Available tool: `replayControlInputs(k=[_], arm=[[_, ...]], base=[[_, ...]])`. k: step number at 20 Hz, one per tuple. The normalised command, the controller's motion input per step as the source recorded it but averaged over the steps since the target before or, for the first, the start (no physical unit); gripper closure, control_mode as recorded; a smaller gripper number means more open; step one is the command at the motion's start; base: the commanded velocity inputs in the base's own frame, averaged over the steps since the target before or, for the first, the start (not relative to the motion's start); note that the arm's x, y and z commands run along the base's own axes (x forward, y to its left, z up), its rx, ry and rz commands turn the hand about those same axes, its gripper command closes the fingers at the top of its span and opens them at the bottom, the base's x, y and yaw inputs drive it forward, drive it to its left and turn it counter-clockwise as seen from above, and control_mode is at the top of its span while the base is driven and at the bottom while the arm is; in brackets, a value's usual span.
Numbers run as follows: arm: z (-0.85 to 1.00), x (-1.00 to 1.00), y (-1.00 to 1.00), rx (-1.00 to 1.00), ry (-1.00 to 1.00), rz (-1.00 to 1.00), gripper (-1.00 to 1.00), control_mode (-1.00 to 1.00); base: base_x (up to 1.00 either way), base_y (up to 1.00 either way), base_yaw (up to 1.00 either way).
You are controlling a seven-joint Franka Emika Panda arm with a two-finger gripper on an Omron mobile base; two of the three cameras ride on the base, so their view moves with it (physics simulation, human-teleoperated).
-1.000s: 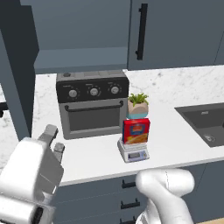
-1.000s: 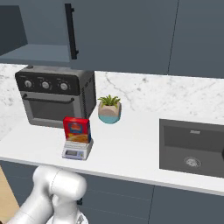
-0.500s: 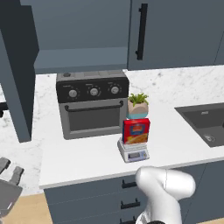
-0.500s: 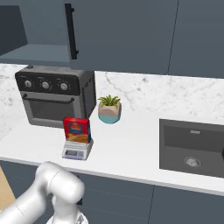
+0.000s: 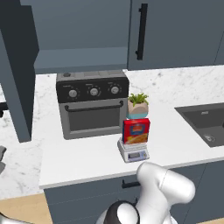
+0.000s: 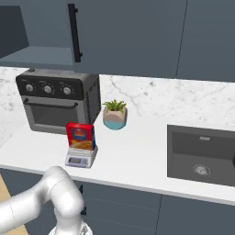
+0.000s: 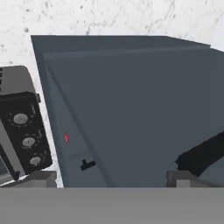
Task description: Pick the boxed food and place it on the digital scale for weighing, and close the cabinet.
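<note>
at the far left we see the cabinet's open door (image 5: 15,74) swung out toward us, its edge hanging in front of the marble, with the bare shelf (image 5: 78,59) of the cabinet (image 6: 41,32) exposed behind it. we judge this door to be the thing left to handle: a broad, stiff, flat panel on hinges, not fragile, likely light to swing but slick on its face, so we would push on the outer face close to the free edge, far from the hinge, or hook the black bar handle (image 7: 203,153) that the hand view shows close at its right. the hand (image 7: 111,181) sits right up against that slate-blue panel, its two tips spread as wide as they go and holding nothing. moving right, the toaster oven (image 5: 92,103) stands on the tabletop (image 5: 170,131), and just in front of its right corner the boxed food (image 5: 136,131) stands upright on the digital scale (image 5: 133,151), a light, stiff carton that looks settled and needs no further touch. the potted plant (image 5: 138,105) is just behind it, and the sink (image 6: 202,153) lies well apart at the right.
</note>
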Motion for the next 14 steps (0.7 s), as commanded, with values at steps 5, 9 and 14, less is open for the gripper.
replayControlInputs(k=[5, 9, 14], arm=[[0.12, 0.79, 0.04, 0.0, -0.04, -0.13, -1.0, -1.0], [0.7, 0.44, -0.66, 0.0, -0.08, -0.15, -1.0, -1.0], [0.85, 0.06, -0.84, 0.01, -0.17, -0.08, -1.0, -1.0]], base=[[0.0, 0.0, 0.0], [0.0, 0.0, 0.0], [0.0, 0.0, 0.0]])
